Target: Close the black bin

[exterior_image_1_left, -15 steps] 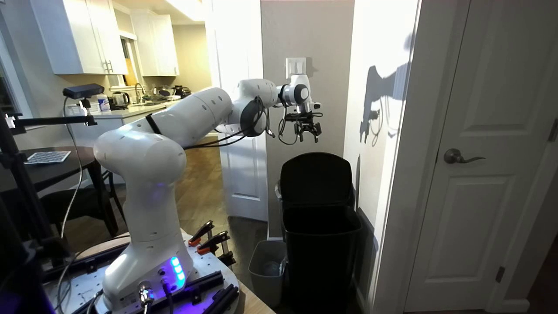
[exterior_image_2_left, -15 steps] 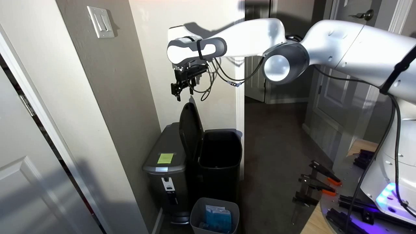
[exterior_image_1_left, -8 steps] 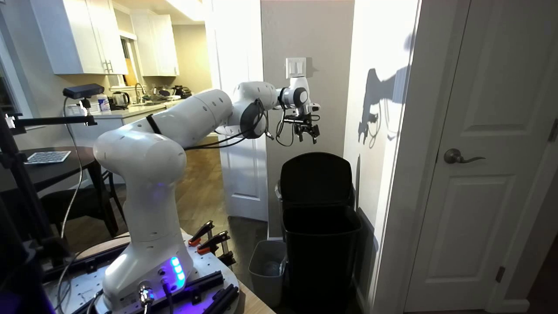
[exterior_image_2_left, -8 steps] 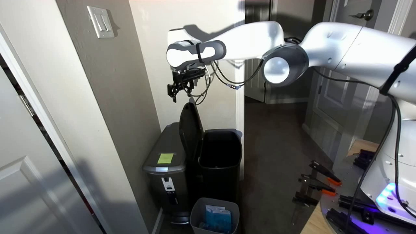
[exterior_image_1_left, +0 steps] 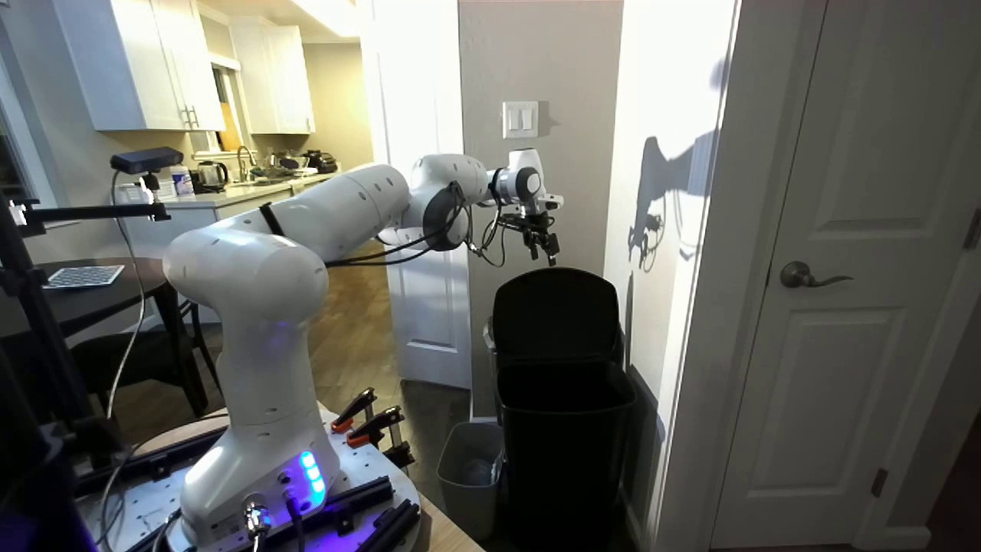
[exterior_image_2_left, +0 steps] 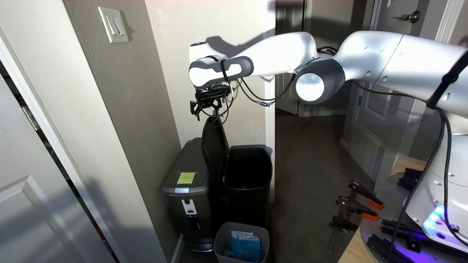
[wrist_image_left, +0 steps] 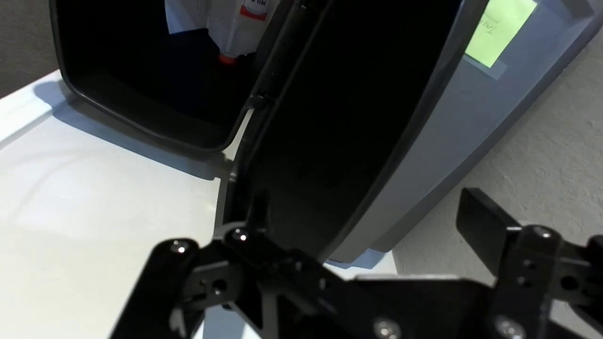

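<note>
Down beside the pale wall (exterior_image_2_left: 245,128), looking at the black bin (exterior_image_2_left: 246,204) standing upright with its lid (exterior_image_1_left: 556,314) swung up, so calling this one not closed yet. Sitting right next to a grey bin (exterior_image_2_left: 192,157) carrying a green note (exterior_image_2_left: 186,178), so not mixing those two up. Seeing the gripper (wrist_image_left: 367,212) spread wide with the fingers (wrist_image_left: 485,226) well apart, holding nothing.

Basically coming down to the lid's direction from the gripper, imo. Hovering just above the lid's free edge in both exterior views, and in the wrist view catching that edge running diagonally between the fingers. Not seeing clear contact, but not swearing to it either. Having the hinge (wrist_image_left: 261,96) lower down, running crosswise to the arm (exterior_image_1_left: 352,199), with the opening (exterior_image_2_left: 248,164) on the near side toward the robot base (exterior_image_1_left: 260,475) and the grey bin on the far side.

So probably needing to get the gripper down behind the lid, on the grey-bin side, before pushing back toward the base and over the opening. Guessing at the main risk here: bumping the inner face instead and just shoving the lid farther back. Also worrying a bit about landing right on that edge tbh.
</note>
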Robot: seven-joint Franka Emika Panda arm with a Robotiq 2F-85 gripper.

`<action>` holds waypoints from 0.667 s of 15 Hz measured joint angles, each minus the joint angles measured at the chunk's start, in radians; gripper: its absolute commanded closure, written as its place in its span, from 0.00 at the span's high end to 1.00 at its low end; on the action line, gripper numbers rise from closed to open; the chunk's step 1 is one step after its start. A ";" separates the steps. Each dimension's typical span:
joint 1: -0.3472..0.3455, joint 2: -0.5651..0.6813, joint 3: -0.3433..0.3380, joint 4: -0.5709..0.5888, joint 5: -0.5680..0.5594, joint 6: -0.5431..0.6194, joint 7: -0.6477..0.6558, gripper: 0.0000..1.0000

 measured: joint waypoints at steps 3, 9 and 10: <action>0.007 0.005 -0.018 -0.001 0.000 -0.010 0.053 1.00; 0.025 0.002 -0.055 -0.001 -0.003 -0.124 0.126 1.00; 0.027 0.000 -0.058 0.000 -0.003 -0.145 0.131 1.00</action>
